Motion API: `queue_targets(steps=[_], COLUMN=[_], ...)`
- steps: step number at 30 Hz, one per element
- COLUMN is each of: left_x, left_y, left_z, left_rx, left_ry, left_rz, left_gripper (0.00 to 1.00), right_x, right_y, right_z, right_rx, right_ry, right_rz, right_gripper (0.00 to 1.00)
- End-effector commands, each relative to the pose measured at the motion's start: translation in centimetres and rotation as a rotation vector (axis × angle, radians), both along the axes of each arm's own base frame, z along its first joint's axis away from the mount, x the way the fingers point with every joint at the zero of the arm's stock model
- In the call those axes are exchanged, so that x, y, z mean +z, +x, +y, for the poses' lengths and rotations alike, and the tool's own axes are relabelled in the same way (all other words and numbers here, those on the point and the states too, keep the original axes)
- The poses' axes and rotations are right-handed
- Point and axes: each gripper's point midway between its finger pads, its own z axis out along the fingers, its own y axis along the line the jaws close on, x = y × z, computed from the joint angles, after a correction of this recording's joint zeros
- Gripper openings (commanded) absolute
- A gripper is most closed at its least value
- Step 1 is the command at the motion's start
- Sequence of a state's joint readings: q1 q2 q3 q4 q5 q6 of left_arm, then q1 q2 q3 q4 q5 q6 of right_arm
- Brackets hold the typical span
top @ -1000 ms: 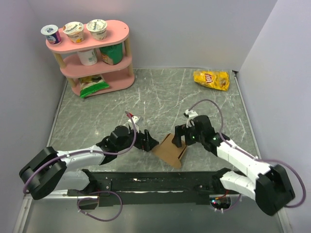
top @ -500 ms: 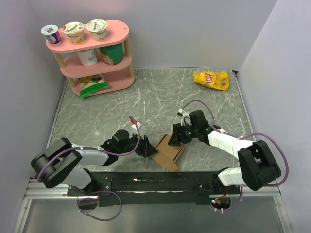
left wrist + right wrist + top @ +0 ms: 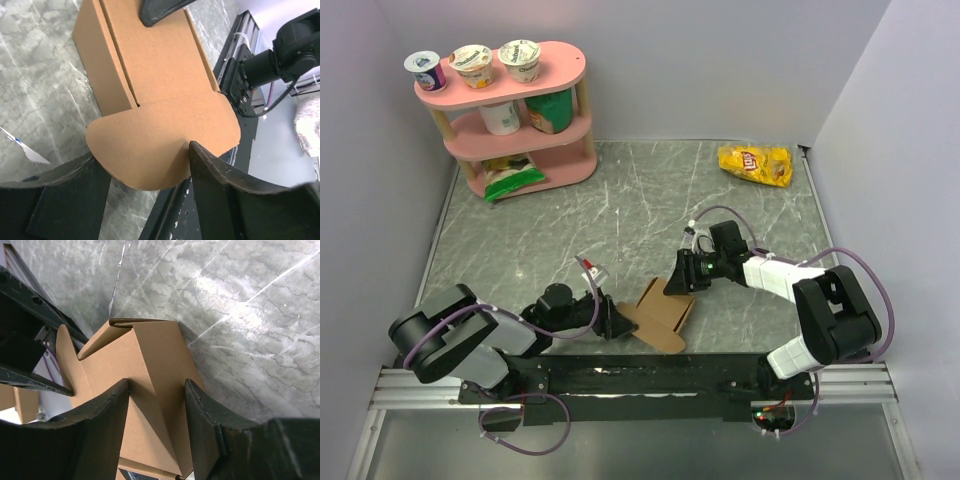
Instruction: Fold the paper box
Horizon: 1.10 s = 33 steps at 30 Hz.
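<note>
Marbled table [image 3: 640,200] carries the half-folded paper box [image 3: 662,312]; left end effector [image 3: 142,152] straddles its rounded flap [image 3: 160,135], right end effector [image 3: 156,384] pinches its raised wall [image 3: 150,352].

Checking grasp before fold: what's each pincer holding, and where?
Right pincer clamps the paper box by its raised folded wall; left pincer straddles the rounded flap, grip unclear.

The paper box [image 3: 665,315] is matt brown cardboard, the table [image 3: 650,200] glossy marbled.
</note>
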<state>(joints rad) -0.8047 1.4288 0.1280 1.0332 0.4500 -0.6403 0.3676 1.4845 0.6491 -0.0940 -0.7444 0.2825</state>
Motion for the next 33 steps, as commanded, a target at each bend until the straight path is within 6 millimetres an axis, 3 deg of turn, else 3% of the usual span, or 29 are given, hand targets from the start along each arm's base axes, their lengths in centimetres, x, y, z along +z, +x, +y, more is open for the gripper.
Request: queue_targets(steps=[1, 6, 7, 11, 19, 24, 27, 33], left_x=[1.6, 0.0, 0.2, -0.1, -0.1, -2.1, -2.1, -2.8], left_y=[-0.2, 1.0, 2.2, 3.1, 1.5, 0.5, 0.5, 2.6], left_z=[-0.5, -0.9, -1.3, -2.9, -3.5, -5.1, -5.8, -4.2], left_rx=[-0.016, 0.057, 0.097, 0.134, 0.060, 0.017, 0.036, 0.225], left_ry=[-0.068, 0.000, 0.013, 0.062, 0.046, 0.166, 0.190, 0.264], left_rz=[-0.049, -0.050, -0.078, -0.131, -0.258, -0.295, -0.339, -0.413], left_gripper=[0.63, 0.60, 0.60, 0.59, 0.57, 0.53, 0.50, 0.46], right_x=[-1.2, -1.2, -1.3, -1.2, -1.3, -1.5, -1.5, -1.4], right_y=[-0.1, -0.2, -0.2, -0.2, -0.3, -0.6, -0.7, -1.4], right_z=[-0.5, -0.4, -0.4, -0.3, 0.1, 0.4, 0.5, 0.8], right_rx=[-0.007, 0.000, 0.003, 0.010, 0.035, 0.067, 0.076, 0.106], right_ry=[-0.039, -0.030, -0.030, -0.028, -0.010, 0.004, 0.008, 0.039], right_rz=[0.038, 0.046, 0.050, 0.052, 0.074, 0.111, 0.121, 0.162], right_gripper=[0.49, 0.48, 0.48, 0.47, 0.48, 0.47, 0.46, 0.45])
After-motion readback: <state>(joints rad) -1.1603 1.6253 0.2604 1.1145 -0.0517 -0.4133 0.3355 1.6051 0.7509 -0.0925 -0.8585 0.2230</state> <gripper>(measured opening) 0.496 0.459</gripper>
